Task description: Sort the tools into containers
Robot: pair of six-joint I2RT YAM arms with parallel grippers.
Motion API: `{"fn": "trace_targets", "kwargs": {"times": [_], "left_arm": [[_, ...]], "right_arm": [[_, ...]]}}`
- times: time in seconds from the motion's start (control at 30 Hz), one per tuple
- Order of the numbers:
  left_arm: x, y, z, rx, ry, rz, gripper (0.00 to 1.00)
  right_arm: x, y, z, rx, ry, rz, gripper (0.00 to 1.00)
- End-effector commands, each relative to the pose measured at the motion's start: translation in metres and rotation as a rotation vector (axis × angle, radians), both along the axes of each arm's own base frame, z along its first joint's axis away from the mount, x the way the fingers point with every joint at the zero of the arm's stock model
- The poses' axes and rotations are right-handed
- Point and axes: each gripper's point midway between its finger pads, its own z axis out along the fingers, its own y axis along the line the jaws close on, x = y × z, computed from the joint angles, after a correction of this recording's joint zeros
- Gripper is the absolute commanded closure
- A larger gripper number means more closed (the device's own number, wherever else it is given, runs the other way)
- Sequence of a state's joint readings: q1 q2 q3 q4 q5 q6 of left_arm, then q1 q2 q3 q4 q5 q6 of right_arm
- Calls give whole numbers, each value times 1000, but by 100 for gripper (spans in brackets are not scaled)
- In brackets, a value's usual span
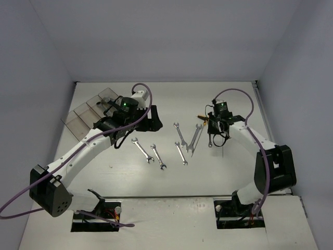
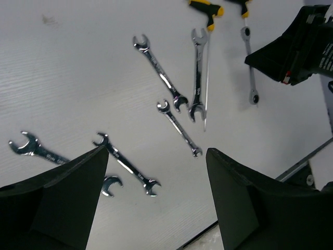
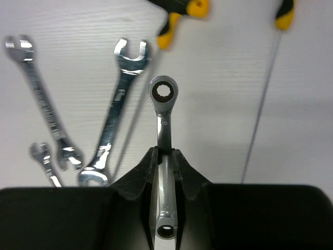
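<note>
Containers [image 1: 83, 113] at far left, contents unclear, left gripper [image 2: 156, 151] wide open, right gripper [image 3: 165, 152] clamping wrench [image 3: 164, 125]

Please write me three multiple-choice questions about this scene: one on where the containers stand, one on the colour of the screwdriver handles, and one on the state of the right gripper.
1. Where on the table do the containers stand?
A. At the far left
B. Between the two arm bases
C. At the near right

2. What colour are the screwdriver handles?
A. Red
B. Yellow and black
C. Blue

3. In what state is the right gripper?
A. Open above bare table
B. Shut on a screwdriver
C. Shut on the ring-ended wrench

Answers:
1 A: the top view shows the bins at the far left, beside the left arm's wrist.
2 B: the right wrist view shows yellow ends on black grips.
3 C: the right wrist view shows both fingers pinching the wrench's shaft.
</note>
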State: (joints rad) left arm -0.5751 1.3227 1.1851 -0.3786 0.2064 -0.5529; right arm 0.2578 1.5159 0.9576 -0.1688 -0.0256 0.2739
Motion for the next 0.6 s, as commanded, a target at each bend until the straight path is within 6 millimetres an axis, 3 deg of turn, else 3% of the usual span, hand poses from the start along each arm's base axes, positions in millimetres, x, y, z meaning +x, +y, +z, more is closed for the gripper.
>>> {"fn": "trace_targets", "kwargs": {"times": [0.0, 0.2, 0.33, 0.57], "left_arm": [[18, -39, 49, -231, -111, -20, 27], [28, -73, 43, -298, -86, -32, 27], [40, -83, 37, -302, -80, 3, 27], [59, -84, 36, -333, -96, 95, 30]], "right_arm": [[10, 50, 73, 109, -182, 162, 100], [-3, 111, 117, 207, -263, 299, 100], [-7, 135, 134, 270, -293, 343, 100], [-11, 162, 145, 322, -312, 388, 100]]}}
